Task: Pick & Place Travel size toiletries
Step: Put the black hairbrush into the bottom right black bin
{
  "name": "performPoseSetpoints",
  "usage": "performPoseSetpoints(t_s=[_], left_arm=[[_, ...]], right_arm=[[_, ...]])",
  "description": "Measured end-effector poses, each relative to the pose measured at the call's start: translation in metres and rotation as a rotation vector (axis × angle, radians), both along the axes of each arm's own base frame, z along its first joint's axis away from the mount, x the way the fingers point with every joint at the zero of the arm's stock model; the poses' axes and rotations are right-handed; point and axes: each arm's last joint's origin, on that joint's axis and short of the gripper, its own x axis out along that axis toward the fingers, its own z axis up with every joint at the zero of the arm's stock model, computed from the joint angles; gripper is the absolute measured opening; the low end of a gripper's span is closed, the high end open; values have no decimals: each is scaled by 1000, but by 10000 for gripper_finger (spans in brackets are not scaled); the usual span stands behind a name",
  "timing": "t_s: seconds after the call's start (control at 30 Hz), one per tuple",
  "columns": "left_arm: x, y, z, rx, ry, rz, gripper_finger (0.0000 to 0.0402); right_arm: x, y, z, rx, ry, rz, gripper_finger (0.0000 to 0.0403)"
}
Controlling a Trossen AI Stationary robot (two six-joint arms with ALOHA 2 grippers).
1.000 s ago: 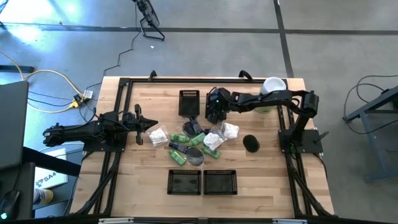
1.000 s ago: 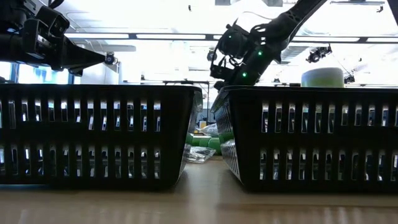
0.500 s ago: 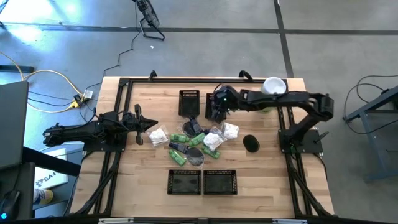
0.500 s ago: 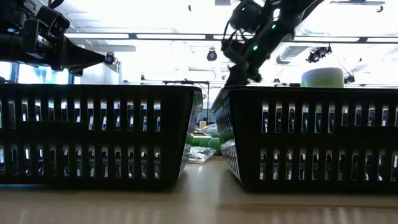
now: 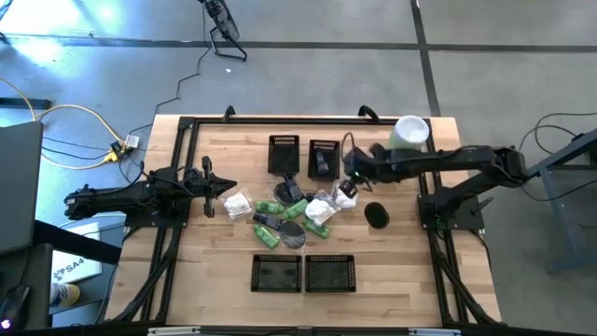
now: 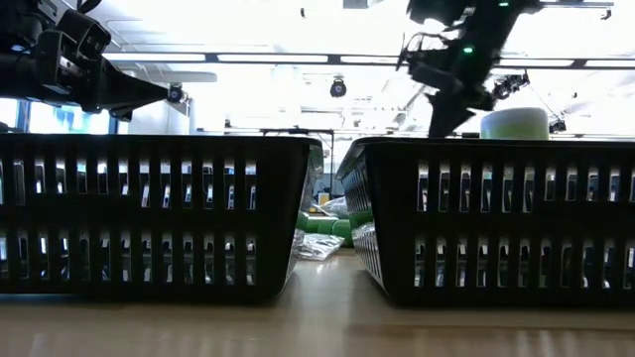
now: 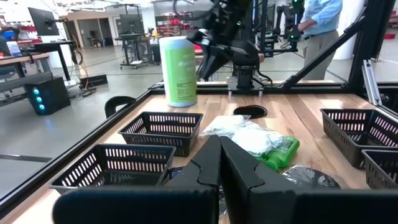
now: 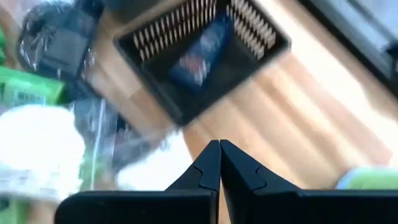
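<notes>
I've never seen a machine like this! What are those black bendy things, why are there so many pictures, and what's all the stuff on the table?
Those are two robot arms with pinchers called grippers. One picture looks down from above, one peeks along the table, and two come from cameras on the arms' wrists. The left gripper waits at the side, shut and empty. The right gripper hangs beside a black basket with a blue packet inside; it is shut and empty too. In the middle lie the little toiletries: green bottles, white packets. More baskets and a tall green bottle stand around them.
</notes>
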Motion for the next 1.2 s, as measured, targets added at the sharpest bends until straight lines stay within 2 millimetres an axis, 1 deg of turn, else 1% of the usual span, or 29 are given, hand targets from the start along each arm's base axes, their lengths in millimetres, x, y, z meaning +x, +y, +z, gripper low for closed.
performPoseSetpoints(t_s=[0.13,0.23,0.37,0.53,0.67,0.83,0.93,1.07,1.2], left_arm=[[0,0,0,0,0,0,0],[0,0,0,0,0,0,0],[0,0,0,0,0,0,0],[0,0,0,-2,0,0,0],[0,0,0,-2,0,0,0],[0,0,0,-3,0,0,0],[0,0,0,-3,0,0,0],[0,0,0,20,4,0,0],[0,0,0,24,4,0,0]], right_arm=[[-16,18,-13,47,-33,-89,2],[-25,31,-19,81,-74,-160,2],[-35,46,-27,142,-72,-257,2],[-45,64,-31,239,-41,-372,2],[-54,81,-32,310,-4,-423,3],[-71,103,-34,343,45,-517,3],[-81,117,-34,342,22,-570,3],[-92,134,-34,342,-49,-626,3],[-102,148,-33,349,-103,-632,4]])
